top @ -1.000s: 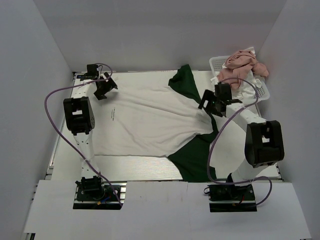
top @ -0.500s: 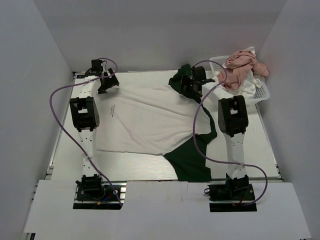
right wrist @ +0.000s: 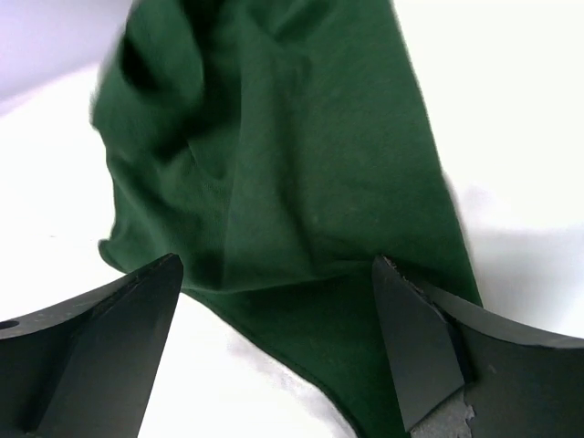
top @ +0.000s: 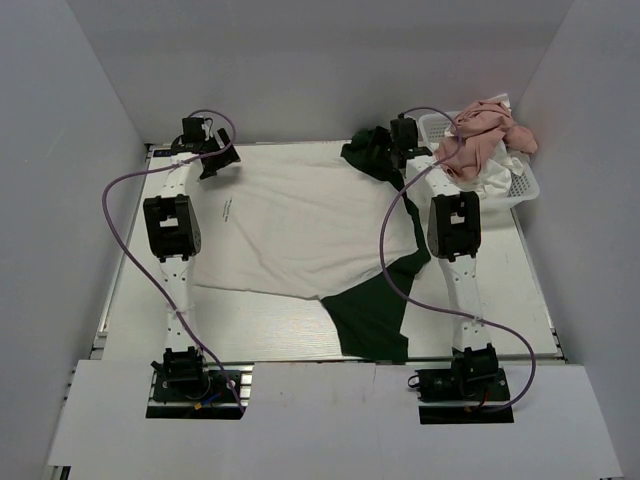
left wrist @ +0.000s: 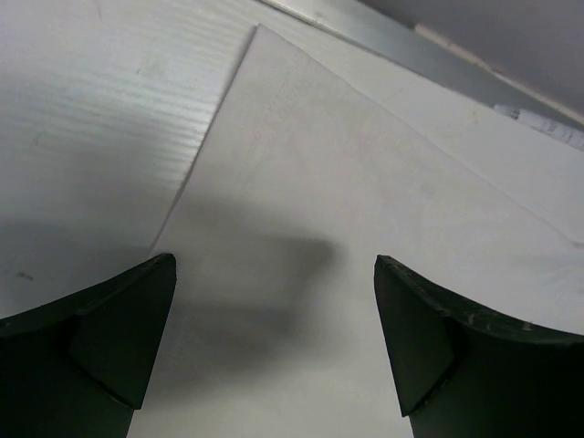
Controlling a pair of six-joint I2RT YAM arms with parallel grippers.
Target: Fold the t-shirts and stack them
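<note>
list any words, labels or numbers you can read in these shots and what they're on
Dark print on the white t-shirt, towards the left arm's side in the top view: too small to read.
Nothing else in the three views carries readable text.

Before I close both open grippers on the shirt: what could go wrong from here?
The far dark green sleeve is bunched under the open right gripper, so it might pinch extra folds. The white cloth hem corner lies flat under the open left gripper; closing there could miss the thin layer.
</note>
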